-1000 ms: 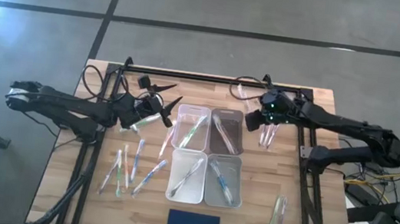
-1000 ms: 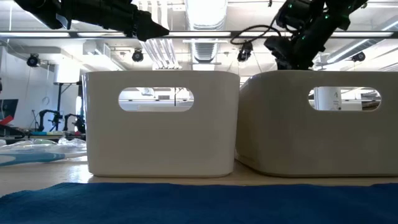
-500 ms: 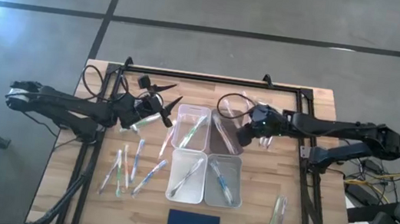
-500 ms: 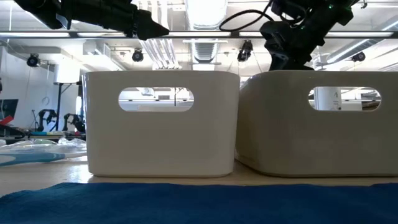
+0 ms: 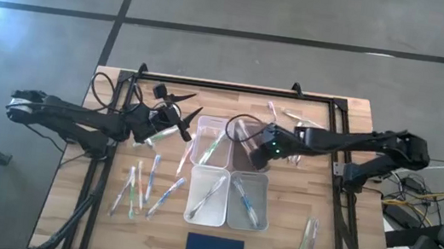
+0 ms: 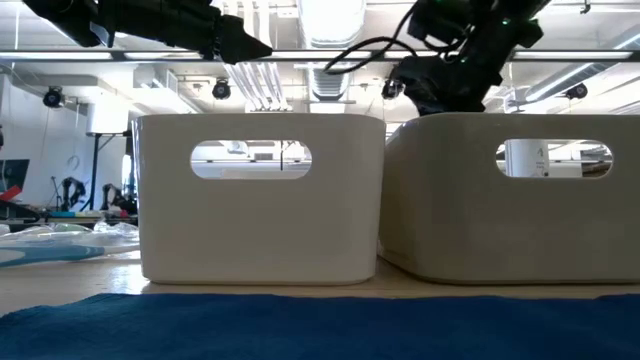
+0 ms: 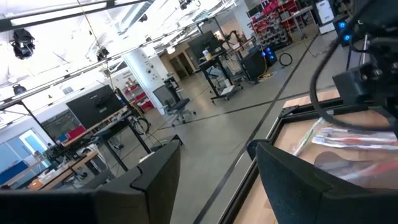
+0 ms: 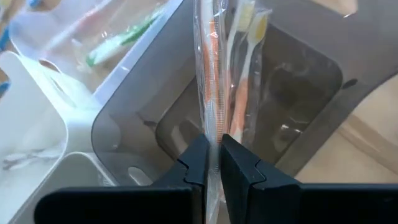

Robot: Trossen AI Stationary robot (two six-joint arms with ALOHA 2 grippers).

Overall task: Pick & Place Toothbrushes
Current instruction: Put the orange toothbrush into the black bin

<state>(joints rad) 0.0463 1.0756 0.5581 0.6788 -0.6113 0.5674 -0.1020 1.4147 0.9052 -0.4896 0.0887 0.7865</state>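
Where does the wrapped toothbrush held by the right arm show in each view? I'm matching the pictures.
High view: hidden under the right gripper, above the far-right bin.
Low view: not visible.
Left wrist view: not identifiable.
Right wrist view: centre, wrapped toothbrush pinched in shut jaws.
Shared landmark: the far-right bin.

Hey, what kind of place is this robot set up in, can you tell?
Most likely a robotics lab or workshop: bare concrete floor around the wooden table, ceiling strip lights overhead, and rolling workstations with monitors plus red parts shelving in the open room behind.
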